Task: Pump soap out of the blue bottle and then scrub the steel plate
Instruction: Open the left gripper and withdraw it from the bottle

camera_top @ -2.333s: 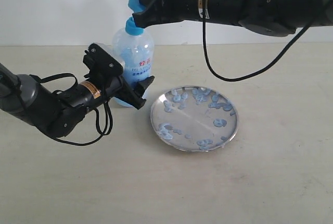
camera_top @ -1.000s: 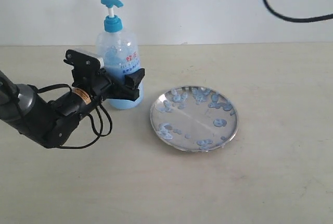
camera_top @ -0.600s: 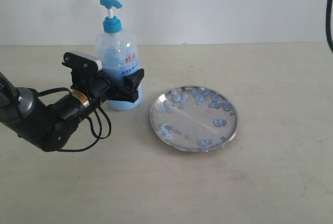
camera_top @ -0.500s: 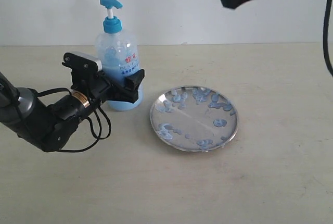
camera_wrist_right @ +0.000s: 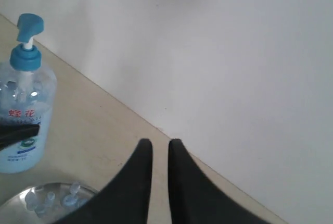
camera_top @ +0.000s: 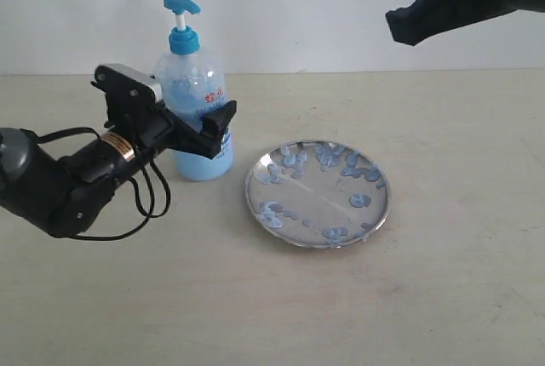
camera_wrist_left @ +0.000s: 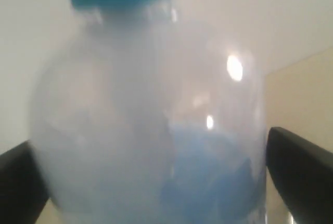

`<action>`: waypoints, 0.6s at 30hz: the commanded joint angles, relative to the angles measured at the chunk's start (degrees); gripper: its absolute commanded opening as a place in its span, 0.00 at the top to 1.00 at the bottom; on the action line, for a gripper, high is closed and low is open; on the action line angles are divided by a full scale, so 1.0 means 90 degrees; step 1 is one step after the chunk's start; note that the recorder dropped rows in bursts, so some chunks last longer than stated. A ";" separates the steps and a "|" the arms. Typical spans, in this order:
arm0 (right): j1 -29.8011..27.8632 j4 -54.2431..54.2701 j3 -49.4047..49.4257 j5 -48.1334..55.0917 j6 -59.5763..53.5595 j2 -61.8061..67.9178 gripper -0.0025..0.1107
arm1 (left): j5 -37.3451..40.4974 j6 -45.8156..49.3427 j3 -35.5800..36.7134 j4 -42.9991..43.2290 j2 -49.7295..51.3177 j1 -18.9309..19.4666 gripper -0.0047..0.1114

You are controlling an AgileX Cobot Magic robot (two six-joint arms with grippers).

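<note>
Right gripper (camera_top: 404, 25) off pump head (camera_top: 180, 0): pressing it 2.3 s ago, out of view 1.0 s ago, now upper right, well apart from blue bottle (camera_top: 196, 77). Pump head risen, white stem (camera_top: 181, 20) exposed. Bottle shifted left on worktop (camera_top: 443, 298). Left gripper (camera_top: 197, 123) higher than 0.5 s ago; jaws flank bottle mid-body instead of base.

The left arm (camera_top: 51, 183) was matte black and rounded, with a brass-coloured ring (camera_top: 117, 146) bearing an orange label near the wrist and a silver-white box (camera_top: 128, 83) on top. Thin black cables (camera_top: 163, 203) looped beside it. The left hand (camera_top: 204, 128) had blunt black fingers (camera_wrist_left: 299, 177). The right hand (camera_wrist_right: 160, 146) — also black — ended in two curved, tapering fingers (camera_wrist_right: 136, 182).
</note>
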 commanded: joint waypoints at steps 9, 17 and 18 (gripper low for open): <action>0.0001 0.0260 0.0040 0.1363 0.0633 -0.0778 0.97 | -0.0067 0.0139 0.2209 -0.0921 -0.4334 0.0062 0.42; 0.0001 0.0712 0.0040 0.1229 0.0679 -0.2310 0.97 | 0.3308 -0.0738 0.3090 -0.1002 -0.8685 0.0062 0.91; 0.0001 0.0712 0.0040 0.1217 0.0618 -0.2339 0.97 | 0.4806 -0.0705 0.3090 -0.0789 -0.9205 0.0062 0.92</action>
